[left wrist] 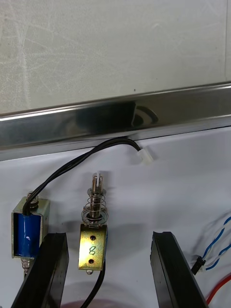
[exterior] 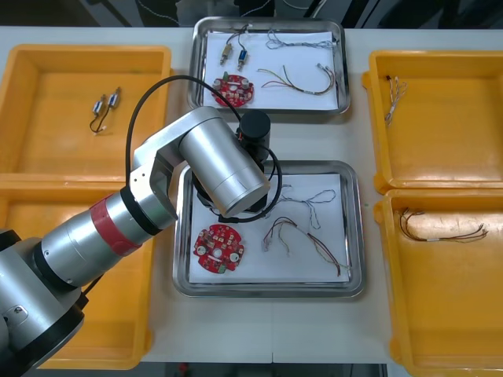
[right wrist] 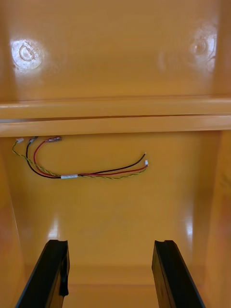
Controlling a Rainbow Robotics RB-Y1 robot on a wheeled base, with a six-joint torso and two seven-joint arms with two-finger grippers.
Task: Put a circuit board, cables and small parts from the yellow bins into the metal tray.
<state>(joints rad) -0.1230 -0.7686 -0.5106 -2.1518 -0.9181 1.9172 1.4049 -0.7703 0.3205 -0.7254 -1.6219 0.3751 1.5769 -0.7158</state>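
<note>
Left wrist view puts my left gripper [left wrist: 109, 236] low over the metal tray [left wrist: 115, 120], fingers spread wide and holding nothing. Between them lies a brass-coloured small metal part [left wrist: 92, 248], its sprung pin pointing away from the fingers. A blue small metal part [left wrist: 30, 228] sits just outside one finger, its black lead [left wrist: 91, 154] curling toward the tray's rim. Both lie inside the tray. I judge them dense, rigid and smooth-sided, so they could twist out of a pinch. I would grip across the flat body, never the spring, pin or lead, which look easy to bend. Beyond the other finger lies a blue and white cable [left wrist: 214, 240]. My right gripper [right wrist: 110, 243] hangs open high above a yellow bin [right wrist: 115, 72]. Ahead of it is a limp red and yellow cable [right wrist: 77, 171], best pinched at its white band.
</note>
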